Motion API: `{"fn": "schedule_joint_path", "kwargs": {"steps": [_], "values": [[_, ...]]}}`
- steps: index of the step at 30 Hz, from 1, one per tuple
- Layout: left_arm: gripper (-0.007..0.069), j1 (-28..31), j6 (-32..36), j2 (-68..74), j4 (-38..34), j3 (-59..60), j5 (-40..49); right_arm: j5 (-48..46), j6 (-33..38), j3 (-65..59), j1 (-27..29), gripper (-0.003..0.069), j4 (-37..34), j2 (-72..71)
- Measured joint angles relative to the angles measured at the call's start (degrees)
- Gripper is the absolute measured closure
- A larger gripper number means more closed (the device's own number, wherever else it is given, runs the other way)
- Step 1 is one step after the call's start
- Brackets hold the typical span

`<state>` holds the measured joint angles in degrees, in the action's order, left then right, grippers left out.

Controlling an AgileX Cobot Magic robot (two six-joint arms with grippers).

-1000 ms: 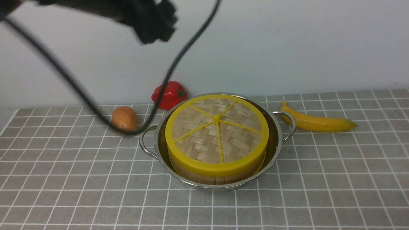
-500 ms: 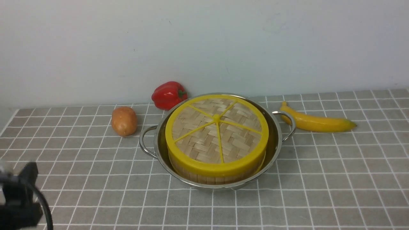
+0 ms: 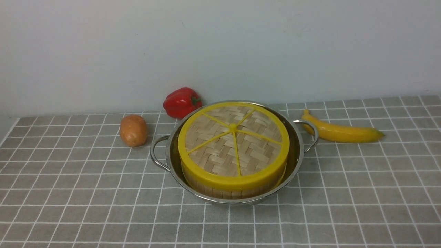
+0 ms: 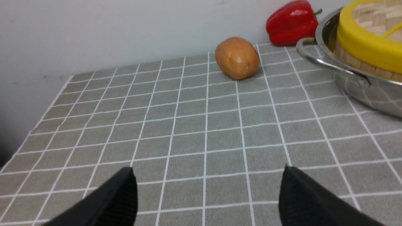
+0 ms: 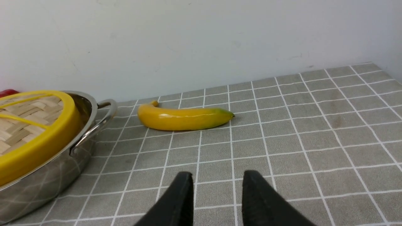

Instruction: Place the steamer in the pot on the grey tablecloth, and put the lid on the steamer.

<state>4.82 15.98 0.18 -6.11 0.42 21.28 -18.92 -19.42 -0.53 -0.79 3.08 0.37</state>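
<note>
I see the woven yellow-rimmed lid (image 3: 233, 139) on the bamboo steamer (image 3: 231, 188) inside the shiny steel pot (image 3: 296, 156); task looks done. Left tool (image 4: 207, 191) released, right tool (image 5: 216, 188) slightly parted, both empty.

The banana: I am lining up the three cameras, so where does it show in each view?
Front view: the banana lies on the grey tablecloth, right of the pot.
Left wrist view: not in it.
Right wrist view: the banana lies left of centre, beside the pot's handle.
Shared landmark: the yellow-rimmed lid shows in all three views.
</note>
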Motion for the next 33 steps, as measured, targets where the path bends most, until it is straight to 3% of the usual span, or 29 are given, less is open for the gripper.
{"fn": "schedule_joint_path", "kwargs": {"steps": [33], "values": [[0.0067, 0.0, 0.0, -0.1, 0.7, 0.0, 0.8, 0.0, 0.0, 0.0, 0.0, 0.0419, 0.0, 0.0]]}}
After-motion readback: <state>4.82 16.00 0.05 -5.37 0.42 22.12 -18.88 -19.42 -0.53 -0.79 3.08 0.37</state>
